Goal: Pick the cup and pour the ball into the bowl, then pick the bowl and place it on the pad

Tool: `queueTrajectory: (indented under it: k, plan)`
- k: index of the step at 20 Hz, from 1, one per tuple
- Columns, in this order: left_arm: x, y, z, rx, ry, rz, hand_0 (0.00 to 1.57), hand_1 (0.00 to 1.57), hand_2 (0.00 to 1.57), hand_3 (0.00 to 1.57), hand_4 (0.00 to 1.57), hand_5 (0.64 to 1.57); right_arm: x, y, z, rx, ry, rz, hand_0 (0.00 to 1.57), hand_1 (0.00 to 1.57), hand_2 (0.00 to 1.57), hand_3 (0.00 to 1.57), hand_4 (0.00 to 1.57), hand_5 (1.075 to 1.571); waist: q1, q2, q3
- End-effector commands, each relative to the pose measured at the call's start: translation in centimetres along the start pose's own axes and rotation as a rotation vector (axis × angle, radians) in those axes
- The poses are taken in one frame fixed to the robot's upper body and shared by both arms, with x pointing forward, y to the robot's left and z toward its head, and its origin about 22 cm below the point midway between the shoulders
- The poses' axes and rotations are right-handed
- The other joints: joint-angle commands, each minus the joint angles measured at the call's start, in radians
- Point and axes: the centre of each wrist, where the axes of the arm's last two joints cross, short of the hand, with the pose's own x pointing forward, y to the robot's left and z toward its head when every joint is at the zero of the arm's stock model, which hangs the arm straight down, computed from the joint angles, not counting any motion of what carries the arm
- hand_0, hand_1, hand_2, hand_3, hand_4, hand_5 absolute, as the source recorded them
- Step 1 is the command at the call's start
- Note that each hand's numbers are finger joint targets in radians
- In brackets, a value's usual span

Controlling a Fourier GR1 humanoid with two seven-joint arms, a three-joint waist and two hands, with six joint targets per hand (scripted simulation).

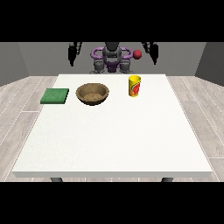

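Yellow with a red mark on its side, the cup (134, 85) stands upright on the white surface (113, 135), toward the view's right. We see a red ball (137, 54) above it, apart from the rim and seemingly in mid-air. Just left of the cup sits the brown bowl (92, 93), and further left, near the surface's edge, lies the green pad (55, 96).

Both hands hang raised beside the robot's shoulders, well apart from everything. The hand at the view's right (153, 53) and the hand at the view's left (72, 53) hold nothing, but we cannot tell how their fingers lie.

We judge that nothing of the task is done yet. Our first worry is the ball: if it misses the cup or bounces off the rim, it may roll away across the surface. Next, the cup is tall and narrow, so a reach that strikes its side could tip it. Cup and bowl stand near each other, so a careless approach might also nudge the bowl.
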Motion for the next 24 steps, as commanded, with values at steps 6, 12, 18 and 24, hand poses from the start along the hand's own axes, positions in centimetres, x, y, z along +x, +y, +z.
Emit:
queueTrajectory:
  k: [6, 12, 18, 24]
  plan:
    - [3.0, 1.2, -0.1, 0.001, 0.000, -0.029, 0.00, 0.00, 0.00, 0.00, 0.66, 1.566, 2.8, -1.1, -0.3, -0.002, 0.006, 0.010, 0.00, 0.00, 0.00, 0.00, 0.87, 1.533, 0.005, -0.265, 0.0029]
    - [5.3, -2.6, 2.4, -0.016, 0.259, 0.232, 0.00, 0.00, 0.00, 0.00, 0.64, 1.564, 4.4, -0.2, 2.4, -0.039, 0.300, -0.187, 0.00, 0.00, 0.00, 0.00, 0.86, 1.532, -0.031, -0.400, 0.0022]
    - [8.1, -5.4, 1.7, -0.009, 0.069, 0.175, 0.00, 0.00, 0.00, 0.00, 0.56, 1.555, 9.6, -2.8, 1.2, -0.058, 0.100, -0.213, 0.00, 0.00, 0.00, 0.00, 0.76, 1.548, -0.046, -0.186, 0.0024]
    - [7.6, -5.8, -1.0, -0.031, -0.151, 0.150, 0.00, 0.00, 0.00, 0.00, 0.58, 1.544, 7.6, -0.8, -0.7, -0.044, -0.093, -0.207, 0.00, 0.00, 0.00, 0.00, 0.73, 1.550, -0.041, 0.061, 0.0025]
